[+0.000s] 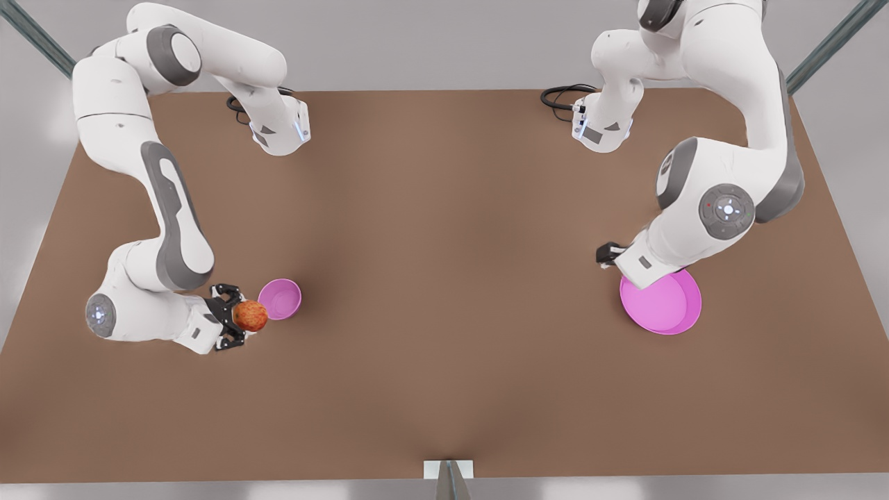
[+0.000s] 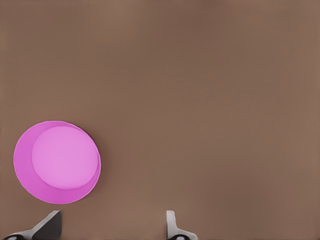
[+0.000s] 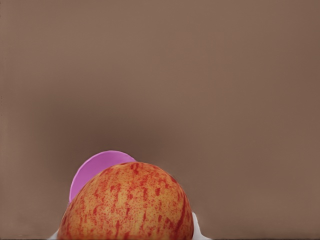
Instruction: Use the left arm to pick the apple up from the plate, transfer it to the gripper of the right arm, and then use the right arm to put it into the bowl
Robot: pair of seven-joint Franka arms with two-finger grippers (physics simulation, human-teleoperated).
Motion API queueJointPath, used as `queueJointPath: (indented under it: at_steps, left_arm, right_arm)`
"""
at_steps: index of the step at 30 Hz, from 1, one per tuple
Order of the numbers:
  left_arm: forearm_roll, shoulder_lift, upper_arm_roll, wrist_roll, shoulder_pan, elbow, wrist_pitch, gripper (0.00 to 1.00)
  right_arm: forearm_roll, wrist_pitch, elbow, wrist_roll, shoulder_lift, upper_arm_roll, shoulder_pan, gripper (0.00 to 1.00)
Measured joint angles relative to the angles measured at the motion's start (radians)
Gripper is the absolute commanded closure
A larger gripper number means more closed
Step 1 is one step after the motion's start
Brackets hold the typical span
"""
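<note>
The red-orange apple is held in my right gripper, the wide linkage one at the front view's left, which is shut on it. The apple sits just beside the small magenta bowl, on the bowl's left in the front view. In the right wrist view the apple looms close, with the bowl peeking out behind it. My left gripper, slim and black, is at the front view's right, by the far edge of the wide magenta plate. The left gripper is open with nothing between its fingers, and the plate lies off to one side.
Brown tabletop stretches between the two arms. A small white bracket sits at the table's near edge. Black cables lie by the arm bases at the far edge.
</note>
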Motion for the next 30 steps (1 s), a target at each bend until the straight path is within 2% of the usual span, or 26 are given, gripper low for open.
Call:
queueJointPath:
  at_steps: [10, 24, 25, 26, 30]
  left_arm:
    - [-0.009, 0.043, 0.006, -0.082, 0.04, 0.04, -0.063, 0.0]
    - [0.067, 0.054, -0.004, -0.143, 0.014, 0.091, -0.111, 0.0]
    - [0.069, 0.054, -0.004, -0.146, 0.012, 0.092, -0.116, 0.0]
    - [0.069, 0.055, -0.005, -0.149, 0.012, 0.092, -0.121, 0.0]
    - [0.062, 0.055, -0.004, -0.159, 0.013, 0.092, -0.136, 0.0]
  right_arm:
    - [-0.161, 0.176, -0.301, 0.111, -0.079, -0.004, 0.007, 0.29]
    - [-0.172, 0.439, -0.465, 0.214, -0.078, -0.004, 0.008, 0.28]
    - [-0.172, 0.448, -0.469, 0.219, -0.078, -0.004, 0.009, 0.22]
    - [-0.173, 0.457, -0.471, 0.225, -0.078, -0.004, 0.009, 0.0]
    - [-0.176, 0.485, -0.475, 0.247, -0.078, -0.004, 0.005, 0.0]
